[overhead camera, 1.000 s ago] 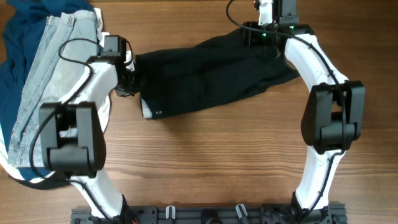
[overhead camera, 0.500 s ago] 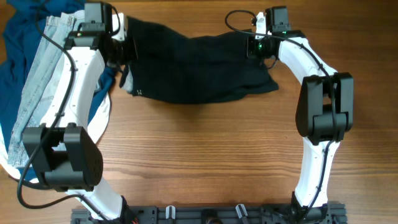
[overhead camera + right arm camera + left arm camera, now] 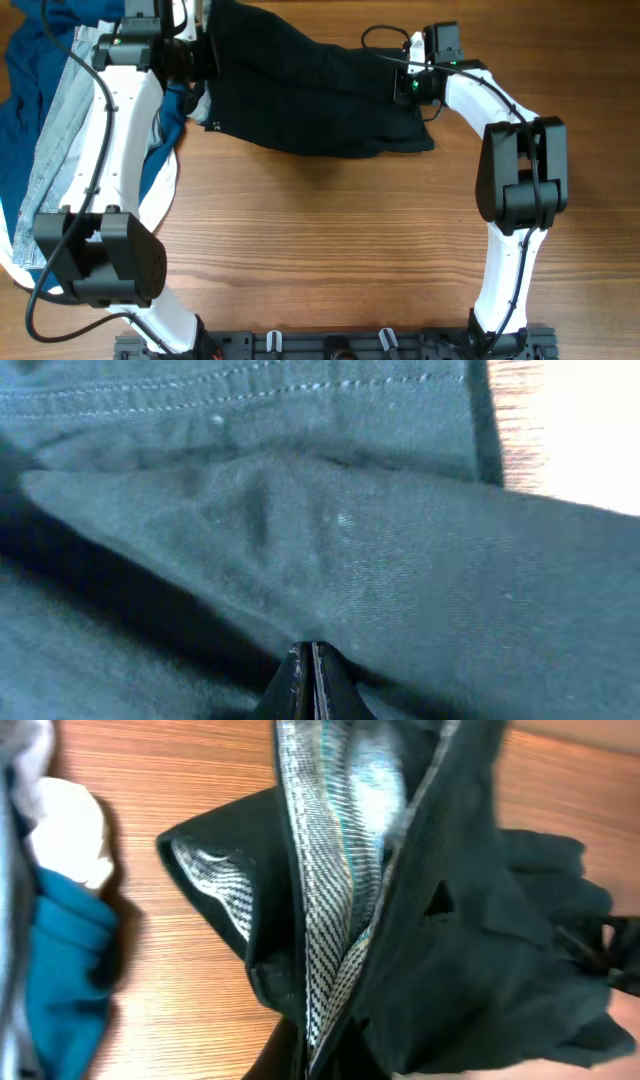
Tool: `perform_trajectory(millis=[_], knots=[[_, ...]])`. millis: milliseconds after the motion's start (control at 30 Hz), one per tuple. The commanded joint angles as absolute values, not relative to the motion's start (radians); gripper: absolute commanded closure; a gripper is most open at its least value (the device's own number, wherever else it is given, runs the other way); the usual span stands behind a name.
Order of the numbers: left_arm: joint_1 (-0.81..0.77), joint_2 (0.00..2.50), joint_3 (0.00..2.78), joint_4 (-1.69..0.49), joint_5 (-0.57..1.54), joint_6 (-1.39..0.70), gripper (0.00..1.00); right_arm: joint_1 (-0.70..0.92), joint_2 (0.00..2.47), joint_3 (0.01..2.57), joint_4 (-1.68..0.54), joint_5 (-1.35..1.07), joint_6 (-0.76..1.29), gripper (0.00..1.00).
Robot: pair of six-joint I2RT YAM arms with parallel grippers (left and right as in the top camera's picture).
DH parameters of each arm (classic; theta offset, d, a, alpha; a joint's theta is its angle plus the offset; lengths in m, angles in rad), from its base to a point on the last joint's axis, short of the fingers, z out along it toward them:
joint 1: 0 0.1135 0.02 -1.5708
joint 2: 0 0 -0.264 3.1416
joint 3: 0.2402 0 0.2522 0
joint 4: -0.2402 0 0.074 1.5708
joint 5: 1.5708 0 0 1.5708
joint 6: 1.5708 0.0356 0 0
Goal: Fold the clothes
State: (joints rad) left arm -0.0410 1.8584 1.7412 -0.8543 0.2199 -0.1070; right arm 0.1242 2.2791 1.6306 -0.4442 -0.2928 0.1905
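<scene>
The clothes, black shorts (image 3: 300, 100), lie bunched across the far middle of the table. My left gripper (image 3: 205, 55) is shut on their waistband at the far left. In the left wrist view the waistband's grey woven lining (image 3: 330, 870) runs down into my left gripper (image 3: 318, 1055), and the black cloth (image 3: 480, 950) hangs to its right. My right gripper (image 3: 408, 88) sits at the shorts' right end. In the right wrist view my right gripper (image 3: 310, 660) is pressed shut, and a raised fold of the dark cloth (image 3: 330, 530) runs up from its tips.
Light-blue jeans (image 3: 60, 150) lie over a dark blue garment (image 3: 25, 50) at the table's left edge, right beside the left arm. The blue garment (image 3: 60, 950) and a white piece (image 3: 70, 840) show beside the shorts. Bare wood (image 3: 330, 240) fills the near half.
My left gripper has carried the waistband up and toward the far side of the table. My right gripper went from open to shut and moved slightly nearer on the cloth's right end.
</scene>
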Motion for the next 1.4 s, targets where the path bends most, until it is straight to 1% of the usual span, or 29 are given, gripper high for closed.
perform_trajectory(millis=[0,133,200,400,533,767,867,967,1100,1133,1167,1200,1367], knots=[[-0.143,1.846,1.769,-0.826,0.277,-0.129,0.96,0.136,2.302,1.586,-0.445,-0.327,0.224,0.96],[-0.273,1.874,1.769,-0.756,0.268,-0.197,0.96,0.136,2.302,1.586,-0.434,-0.355,0.239,0.96],[-0.339,1.900,1.769,-0.700,0.256,-0.253,0.96,0.135,2.302,1.586,-0.422,-0.411,0.239,0.96],[-0.446,1.990,1.769,-0.582,0.231,-0.396,0.96,0.132,2.297,1.587,-0.411,-0.464,0.239,0.96],[-0.483,2.057,1.769,-0.536,0.227,-0.440,0.96,0.118,2.268,1.603,-0.403,-0.536,0.242,0.96],[-0.510,2.137,1.769,-0.444,0.227,-0.480,0.96,0.007,2.056,1.671,-0.391,-0.699,0.405,0.96],[-0.515,2.140,1.769,-0.421,0.227,-0.480,0.96,-0.058,1.952,1.671,-0.384,-0.709,0.466,0.96],[-0.525,2.140,1.769,-0.404,0.227,-0.480,0.96,-0.119,1.869,1.671,-0.387,-0.707,0.473,0.96],[-0.553,2.141,1.769,-0.353,0.227,-0.480,0.96,-0.173,1.832,1.671,-0.424,-0.705,0.471,0.96],[-0.562,2.142,1.769,-0.338,0.227,-0.479,0.90,-0.180,1.832,1.671,-0.437,-0.704,0.469,0.96],[-0.570,2.142,1.769,-0.324,0.227,-0.479,0.63,-0.185,1.833,1.671,-0.452,-0.704,0.456,0.96],[-0.580,2.142,1.769,-0.308,0.226,-0.480,0.00,-0.186,1.835,1.671,-0.463,-0.704,0.438,0.96],[-0.616,2.142,1.769,-0.250,0.204,-0.479,0.00,-0.186,1.835,1.671,-0.489,-0.681,0.413,0.96]])
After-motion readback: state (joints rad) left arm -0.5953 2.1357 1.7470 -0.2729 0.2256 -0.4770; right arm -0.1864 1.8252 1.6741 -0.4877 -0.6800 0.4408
